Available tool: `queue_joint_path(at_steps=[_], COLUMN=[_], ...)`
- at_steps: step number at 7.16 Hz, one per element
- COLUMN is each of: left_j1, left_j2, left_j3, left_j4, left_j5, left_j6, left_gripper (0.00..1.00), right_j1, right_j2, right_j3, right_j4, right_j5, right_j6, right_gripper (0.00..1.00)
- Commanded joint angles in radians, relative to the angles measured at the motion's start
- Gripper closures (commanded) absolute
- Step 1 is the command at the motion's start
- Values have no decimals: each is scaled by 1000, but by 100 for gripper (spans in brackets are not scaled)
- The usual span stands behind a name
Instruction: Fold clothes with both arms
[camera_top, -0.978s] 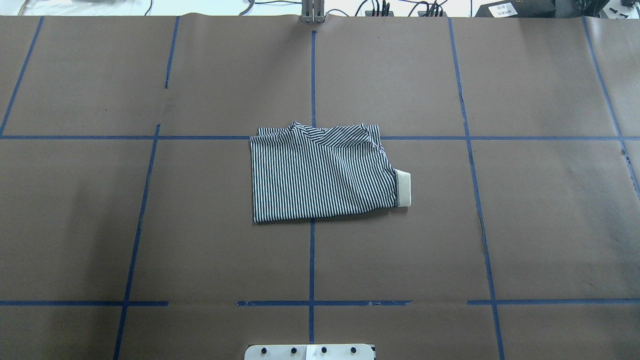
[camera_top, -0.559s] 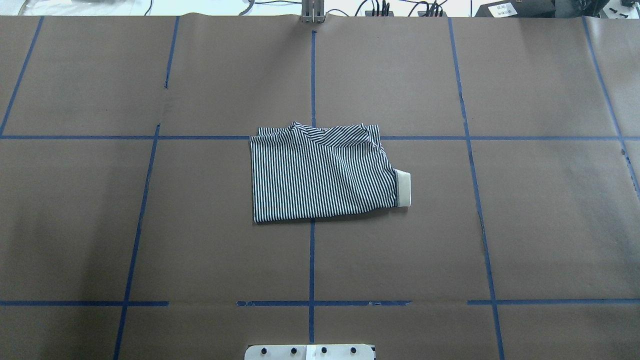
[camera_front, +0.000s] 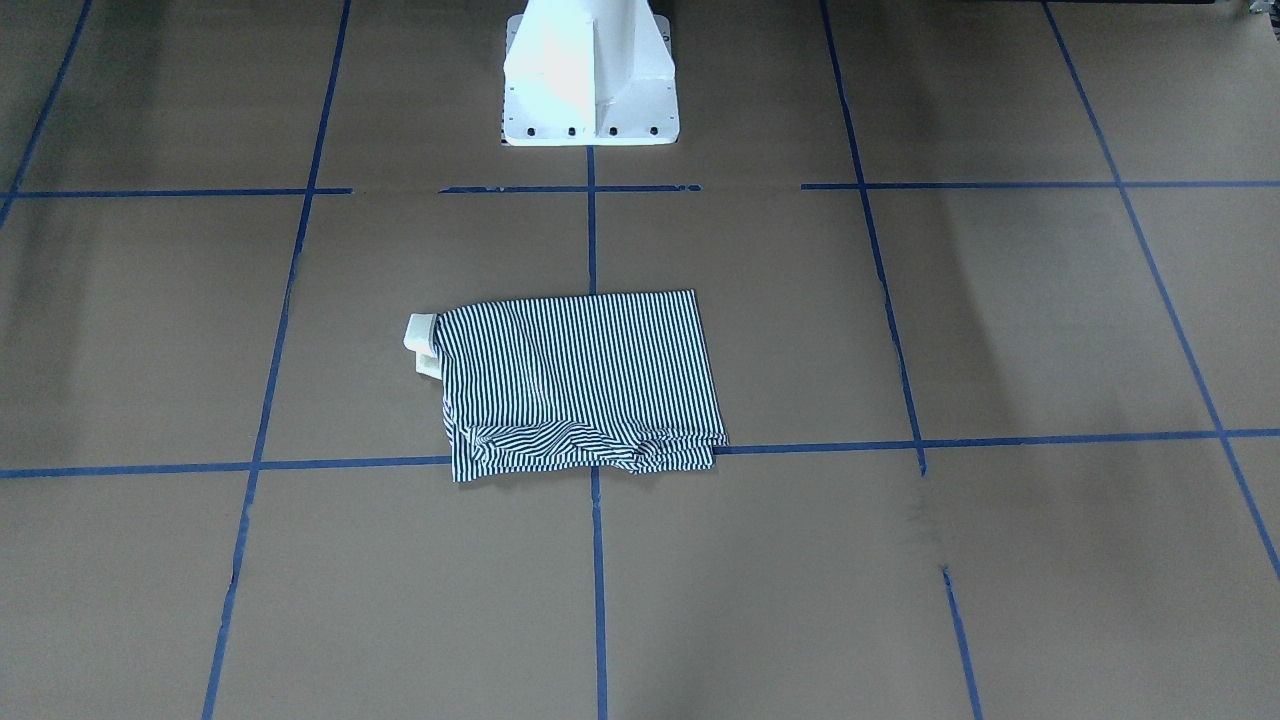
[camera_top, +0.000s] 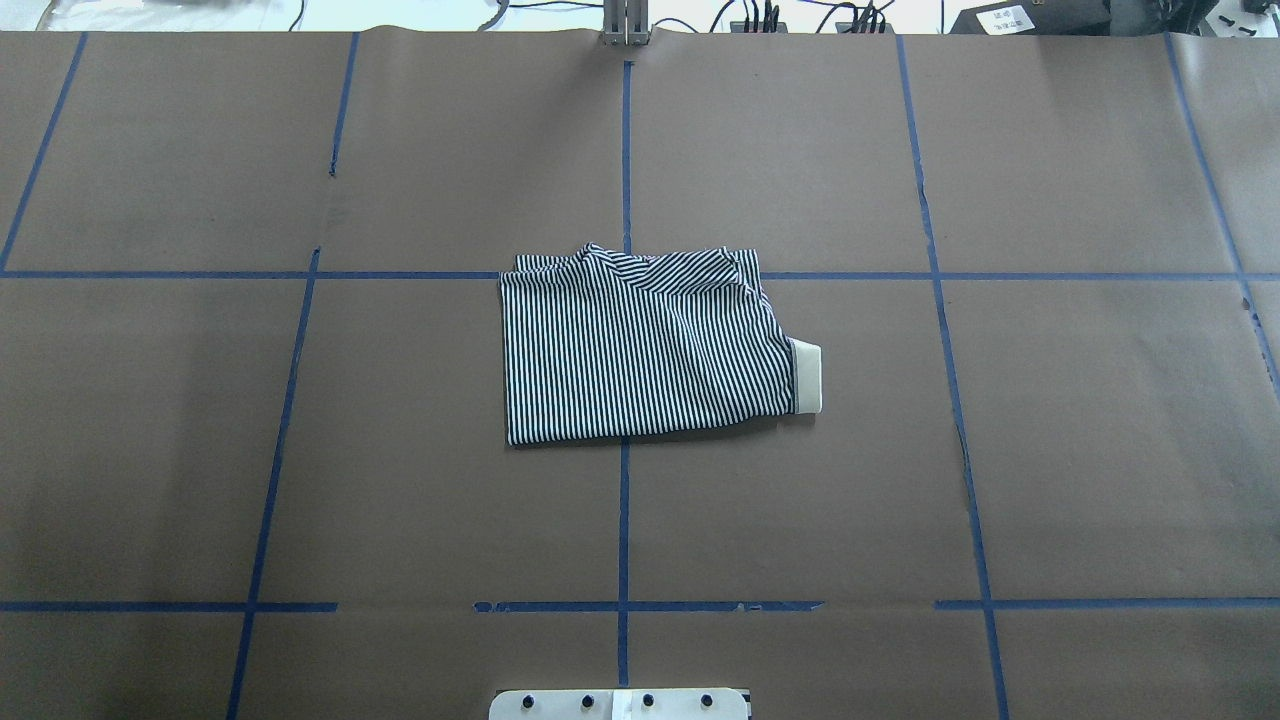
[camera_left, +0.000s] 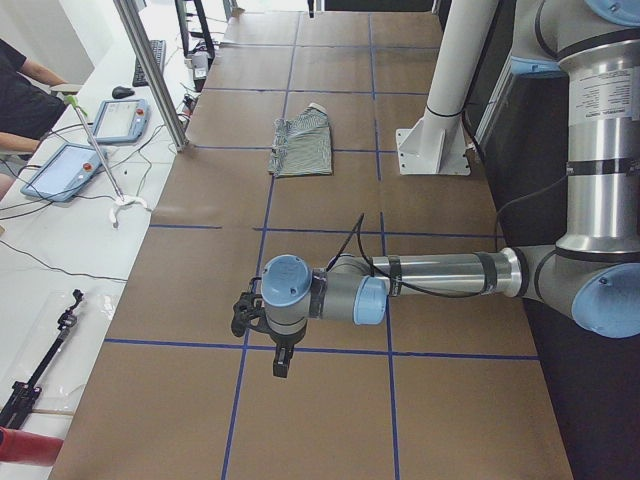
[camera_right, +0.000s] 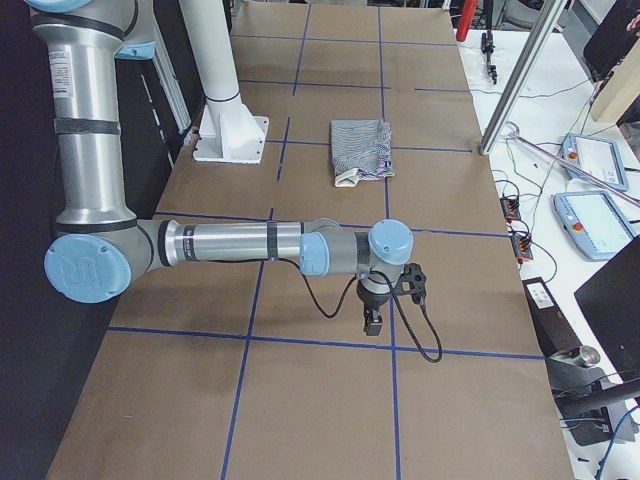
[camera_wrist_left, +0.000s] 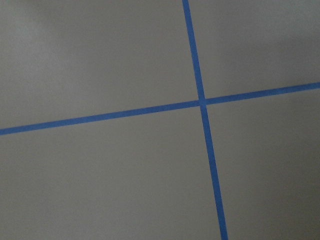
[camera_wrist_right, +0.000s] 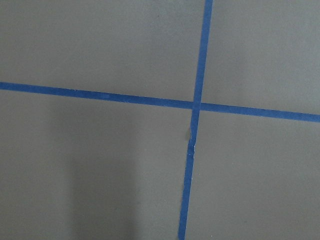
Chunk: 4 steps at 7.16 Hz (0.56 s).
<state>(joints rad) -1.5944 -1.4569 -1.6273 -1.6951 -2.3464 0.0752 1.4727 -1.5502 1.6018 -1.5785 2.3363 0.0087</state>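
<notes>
Left end effector, right end effector: grip unreadable; brown table, blue tape.

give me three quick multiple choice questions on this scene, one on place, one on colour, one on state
1. Where does the shirt lie?
A. across the centre tape line
B. on the floor
C. in a basket

2. What colour is the small piece sticking out of its side?
A. red
B. cream
C. green

3. What state is the shirt in?
A. spread flat, sleeves out
B. hanging from a pincer
C. folded into a compact rectangle

Answers:
1 A, the blue line disappears under it.
2 B, it shows pale cream against the stripes.
3 C, it lies layered with mostly straight edges, with the left pincer and right pincer far off it.
</notes>
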Motion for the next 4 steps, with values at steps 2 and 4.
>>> queue_joint_path(at_steps=[2,4], left_j1=[13,107], left_j2=[47,26], left_j3=[-91,-129], left_j4=[45,49], left_j5=[2,4], left_j6=[8,9], left_gripper=[0,0], right_j1=[-2,-2], right_j2=[-5,-5], right_j3=[-3,-2], right_j4=[0,8], right_j5=[5,6], right_j6=[-3,-3], right_gripper=[0,0])
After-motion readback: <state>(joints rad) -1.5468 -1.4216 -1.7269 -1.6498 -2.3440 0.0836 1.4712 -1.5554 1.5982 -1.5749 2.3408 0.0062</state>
